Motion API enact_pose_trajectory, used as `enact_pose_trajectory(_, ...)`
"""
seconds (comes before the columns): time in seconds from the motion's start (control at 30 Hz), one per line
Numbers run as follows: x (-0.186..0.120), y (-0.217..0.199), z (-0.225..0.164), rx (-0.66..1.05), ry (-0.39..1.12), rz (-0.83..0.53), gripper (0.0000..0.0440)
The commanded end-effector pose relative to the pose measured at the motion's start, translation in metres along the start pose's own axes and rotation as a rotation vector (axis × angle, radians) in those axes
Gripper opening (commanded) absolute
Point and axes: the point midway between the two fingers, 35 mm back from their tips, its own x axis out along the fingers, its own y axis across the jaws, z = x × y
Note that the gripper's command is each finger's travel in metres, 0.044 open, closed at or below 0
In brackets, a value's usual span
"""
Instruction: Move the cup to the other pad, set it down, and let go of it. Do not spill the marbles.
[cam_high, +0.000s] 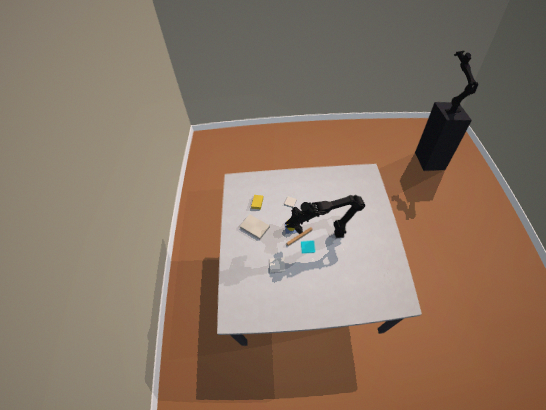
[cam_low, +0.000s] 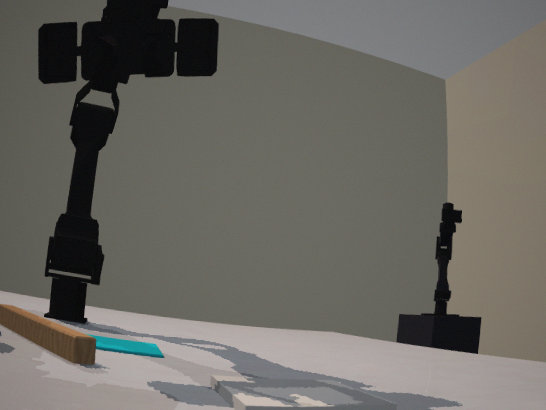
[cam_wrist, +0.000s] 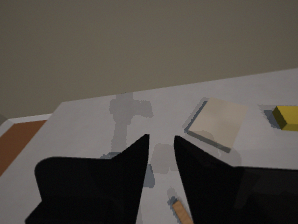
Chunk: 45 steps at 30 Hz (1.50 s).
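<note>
Yellow cup (cam_high: 290, 229) mostly hidden, nothing gripped

From the top view, you have it at your end effector's (cam_high: 294, 227) (cam_low: 128, 49) (cam_wrist: 162, 136) fingertips, partly covered. Fingers slightly apart, gap bare. Wooden bar (cam_high: 299, 236) (cam_low: 50, 336) (cam_wrist: 182, 211) just beside the cup, toward four o'clock; cyan pad (cam_high: 308, 247) (cam_low: 129, 346) beyond, flat on your desk (cam_high: 345, 285) (cam_low: 300, 350) (cam_wrist: 80, 130).

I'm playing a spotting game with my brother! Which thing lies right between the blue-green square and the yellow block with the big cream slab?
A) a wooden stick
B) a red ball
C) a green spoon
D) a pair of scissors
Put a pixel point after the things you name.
A: the brown wooden stick (cam_high: 299, 236) (cam_low: 50, 336) (cam_wrist: 183, 212) lies there, beside the blue-green square (cam_high: 308, 247) (cam_low: 127, 346).
</note>
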Motion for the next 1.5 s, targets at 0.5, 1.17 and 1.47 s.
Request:
enact_pose_trajectory(0.5,0.019,0.005,-0.023,0.061,0.288,-0.077,0.0118)
enact_pose_trajectory(1.17,0.028,-0.01,-0.048,0.032,0.59,-0.196,0.0133)
enact_pose_trajectory(1.47,0.03,-0.025,-0.059,-0.006,0.72,-0.246,0.0123)
